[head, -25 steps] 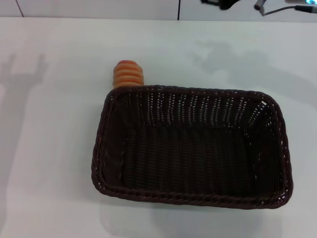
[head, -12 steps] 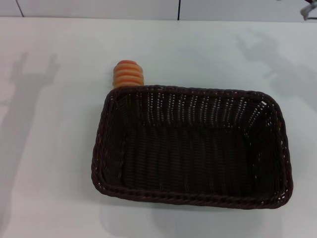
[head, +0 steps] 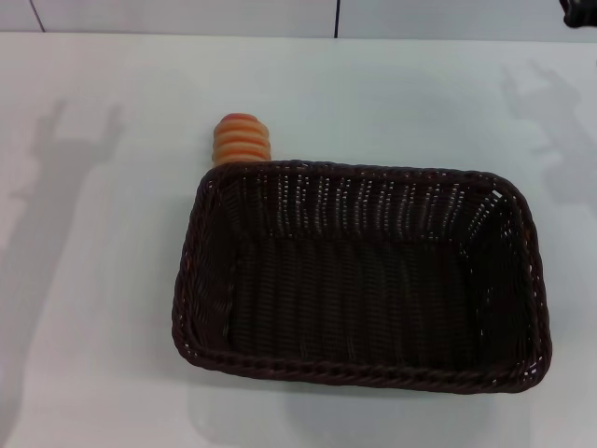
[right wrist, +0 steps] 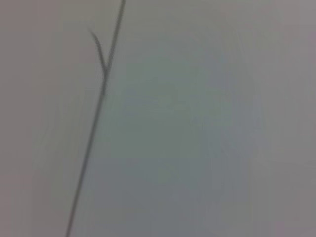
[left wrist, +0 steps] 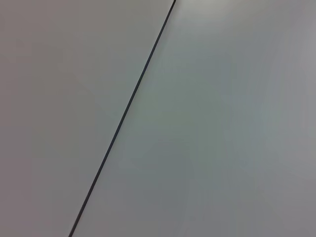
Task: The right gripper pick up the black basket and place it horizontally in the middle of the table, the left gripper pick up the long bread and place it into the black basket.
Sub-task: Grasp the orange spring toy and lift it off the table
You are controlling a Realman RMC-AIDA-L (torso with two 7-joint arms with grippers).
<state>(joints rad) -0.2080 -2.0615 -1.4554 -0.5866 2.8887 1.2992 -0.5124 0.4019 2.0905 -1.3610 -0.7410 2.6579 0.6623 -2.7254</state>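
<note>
Since the earlier frames, we see the two arm shadows slide across the white table (head: 103,308): the left one has shifted a little to the right, the right one has drifted toward the right edge. Dark hardware that showed along the top edge a second ago has shrunk to a single dark scrap at the top right corner, probably part of the right gripper (head: 580,11). We cannot tell whether its fingers are apart or together. The basket and the bread have not shifted.

We count one table, one basket, one loaf. The table fills the head view, plain and white, with a wall seam beyond its far edge.

One black basket (head: 362,275) sits on the table, slightly right of centre and toward the near side. It is rectangular, woven, with rounded corners and a braided rim; its long side runs left to right and it holds nothing. It lies well apart from the dark scrap in the corner.

One long bread (head: 242,139) lies just behind the basket's far left corner, touching or nearly touching the rim, which hides its near end. Orange and cream ridges show.

We see nothing of the left gripper in any view. Both wrist views show only a pale surface crossed by one thin dark line.
</note>
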